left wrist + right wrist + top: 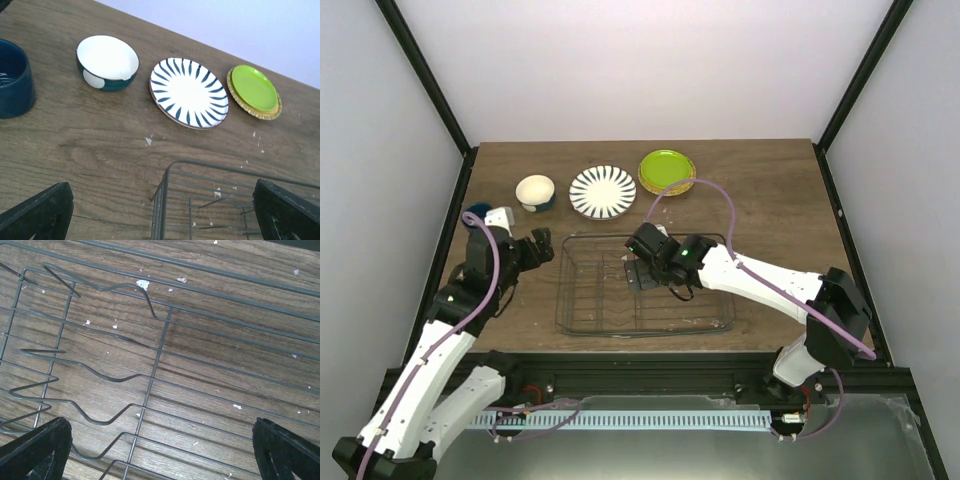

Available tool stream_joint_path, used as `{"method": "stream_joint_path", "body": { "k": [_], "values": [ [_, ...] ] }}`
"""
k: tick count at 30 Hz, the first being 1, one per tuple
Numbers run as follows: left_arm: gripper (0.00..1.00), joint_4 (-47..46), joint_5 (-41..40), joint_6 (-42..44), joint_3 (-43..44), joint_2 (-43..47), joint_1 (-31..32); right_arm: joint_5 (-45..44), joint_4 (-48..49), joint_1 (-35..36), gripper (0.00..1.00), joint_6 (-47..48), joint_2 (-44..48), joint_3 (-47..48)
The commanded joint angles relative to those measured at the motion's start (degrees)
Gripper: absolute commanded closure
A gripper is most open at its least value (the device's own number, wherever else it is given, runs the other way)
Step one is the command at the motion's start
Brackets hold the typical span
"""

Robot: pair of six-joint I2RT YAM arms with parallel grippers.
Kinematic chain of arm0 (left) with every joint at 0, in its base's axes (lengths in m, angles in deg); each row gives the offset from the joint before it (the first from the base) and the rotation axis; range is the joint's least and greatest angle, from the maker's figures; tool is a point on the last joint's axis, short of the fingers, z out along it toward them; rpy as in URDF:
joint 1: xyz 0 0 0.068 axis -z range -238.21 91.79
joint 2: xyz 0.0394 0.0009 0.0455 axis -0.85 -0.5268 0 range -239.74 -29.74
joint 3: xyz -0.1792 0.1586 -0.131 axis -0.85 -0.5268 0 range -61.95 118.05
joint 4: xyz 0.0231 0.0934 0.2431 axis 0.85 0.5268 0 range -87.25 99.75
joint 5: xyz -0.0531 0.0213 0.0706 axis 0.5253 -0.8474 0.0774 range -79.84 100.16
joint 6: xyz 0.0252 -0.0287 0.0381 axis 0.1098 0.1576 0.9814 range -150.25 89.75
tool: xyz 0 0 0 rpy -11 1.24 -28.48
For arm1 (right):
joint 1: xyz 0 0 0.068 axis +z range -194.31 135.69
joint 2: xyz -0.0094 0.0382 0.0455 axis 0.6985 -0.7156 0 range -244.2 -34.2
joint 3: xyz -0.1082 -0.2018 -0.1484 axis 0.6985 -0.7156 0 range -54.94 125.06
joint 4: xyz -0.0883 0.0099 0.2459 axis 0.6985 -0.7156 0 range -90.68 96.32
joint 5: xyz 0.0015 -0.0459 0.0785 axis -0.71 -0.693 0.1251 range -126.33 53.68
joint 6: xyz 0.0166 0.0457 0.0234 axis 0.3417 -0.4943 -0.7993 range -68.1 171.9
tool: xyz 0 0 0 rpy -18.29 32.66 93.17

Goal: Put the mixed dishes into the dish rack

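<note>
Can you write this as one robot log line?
dish rack: no dishes | striped plate, green plate, bowl, mug: on table | left end effector: open, empty | right end effector: open, above rack

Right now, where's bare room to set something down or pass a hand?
Widest bare wood: far right corner, between the lime-green plate, the dish rack and the table edge. The rack holds no dishes, though the right arm hangs over it. Crowded: far left, around mug, bowl and left arm.
</note>
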Motion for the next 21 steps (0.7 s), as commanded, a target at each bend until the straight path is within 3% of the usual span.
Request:
{"method": "stream_joint_path", "body": {
  "k": [1, 6, 10, 16, 21],
  "values": [
    [0.00, -1.38, -2.27, -1.28, -1.26, 1.61, 0.25, -1.24, 0.52, -0.06, 0.00, 0.09, 0.71, 1.80],
    [0.00, -1.83, -0.98, -0.91, -0.62, 0.60, 0.25, -0.75, 0.31, -0.09, 0.00, 0.47, 0.88, 2.82],
    [0.00, -4.96, 7.89, 10.45, -0.28, -0.05, 0.25, -0.86, -0.13, -0.09, 0.00, 0.63, 0.76, 3.32],
    [0.00, 0.97, 0.55, 12.24, 5.65, -8.70, 0.21, -0.12, -0.12, -0.15, 0.00, 0.65, -0.83, 3.73],
    [0.00, -1.99, 0.61, 11.45, 3.86, -9.01, 0.30, 2.26, 1.20, -0.11, 0.00, -0.62, -2.15, 2.76]
  ]
}}
